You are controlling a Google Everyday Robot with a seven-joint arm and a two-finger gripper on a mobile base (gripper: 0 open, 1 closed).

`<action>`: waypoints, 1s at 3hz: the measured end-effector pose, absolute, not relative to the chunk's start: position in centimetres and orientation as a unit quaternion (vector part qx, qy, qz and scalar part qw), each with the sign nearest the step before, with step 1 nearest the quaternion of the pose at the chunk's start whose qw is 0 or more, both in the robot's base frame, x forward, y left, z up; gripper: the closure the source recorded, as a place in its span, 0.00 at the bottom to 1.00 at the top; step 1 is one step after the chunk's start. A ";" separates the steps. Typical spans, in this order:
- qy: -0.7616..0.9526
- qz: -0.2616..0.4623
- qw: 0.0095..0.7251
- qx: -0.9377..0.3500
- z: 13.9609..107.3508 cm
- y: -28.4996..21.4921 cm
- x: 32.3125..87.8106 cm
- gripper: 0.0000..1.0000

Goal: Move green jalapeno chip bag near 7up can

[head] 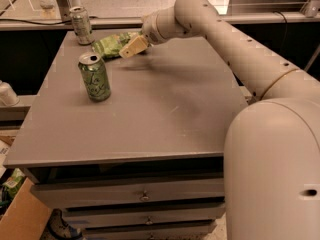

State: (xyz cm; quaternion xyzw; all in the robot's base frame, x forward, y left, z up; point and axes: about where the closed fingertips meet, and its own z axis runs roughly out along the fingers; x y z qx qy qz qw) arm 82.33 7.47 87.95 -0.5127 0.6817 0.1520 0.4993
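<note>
Here the green jalapeno chip bag (111,44) lies flat toward the far left of the grey table (165,119), just beside the 7up can (81,25), which stands upright at the far edge. My gripper (131,48) is at the bag's right end, touching it; my grip is open, not closed on it. Nearer the camera, a light-green patterned can (94,77) stands upright, apart from the bag.

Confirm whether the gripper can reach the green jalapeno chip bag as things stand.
Likely yes. The gripper is at the right end of the green jalapeno chip bag, nothing between them. The 7up can and the light-green can stand on the bag's other side, off the arm's path.
</note>
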 end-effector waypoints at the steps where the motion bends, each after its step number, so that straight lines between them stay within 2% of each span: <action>1: 0.683 0.164 0.506 -0.500 89.2 5.6 80.9 0.00; 2: 0.698 0.168 0.512 -0.471 90.3 0.5 78.6 0.00; 3: 0.713 0.165 0.525 -0.434 91.9 -7.4 76.1 0.00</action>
